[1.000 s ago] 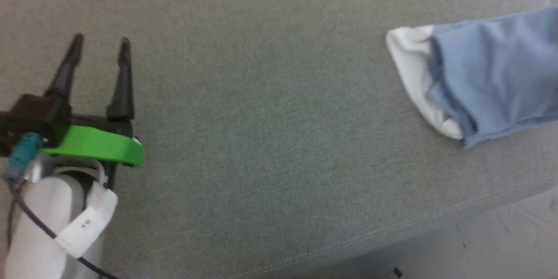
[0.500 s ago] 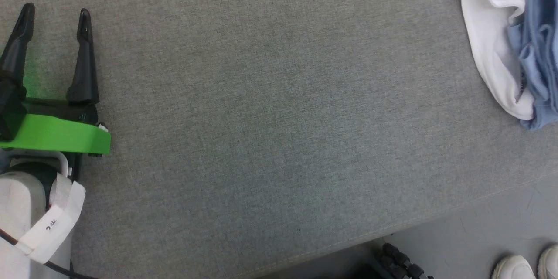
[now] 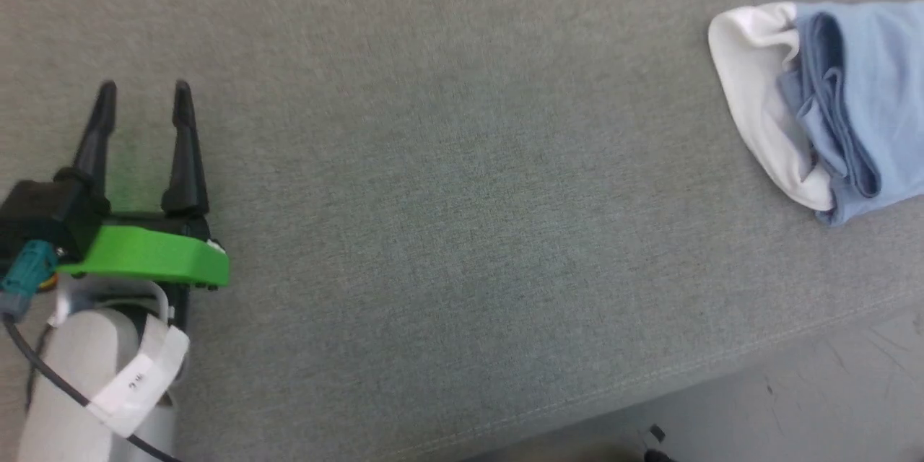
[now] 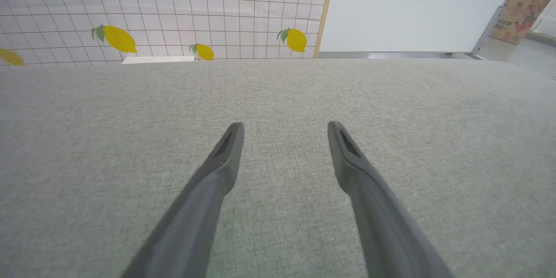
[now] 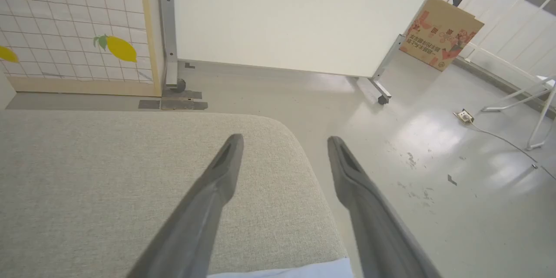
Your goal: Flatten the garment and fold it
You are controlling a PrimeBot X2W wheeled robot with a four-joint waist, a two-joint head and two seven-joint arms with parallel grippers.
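At far left we find the left gripper (image 3: 144, 90) spread wide and empty over the grey fabric surface (image 3: 462, 231). At the right edge of the head view the shirt (image 3: 859, 86) lies bunched on that surface, its white part turned leftward. The right gripper (image 5: 284, 139) stands wide, holding nothing, near the surface's rounded corner.

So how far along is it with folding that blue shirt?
Looks mostly done: the garment lies as a compact layered bundle on the grey cushion, though its far side is cut off. Nothing is in hand: the left gripper and right gripper are both open and empty. What's left, probably, is a final tidy or check, if anything.
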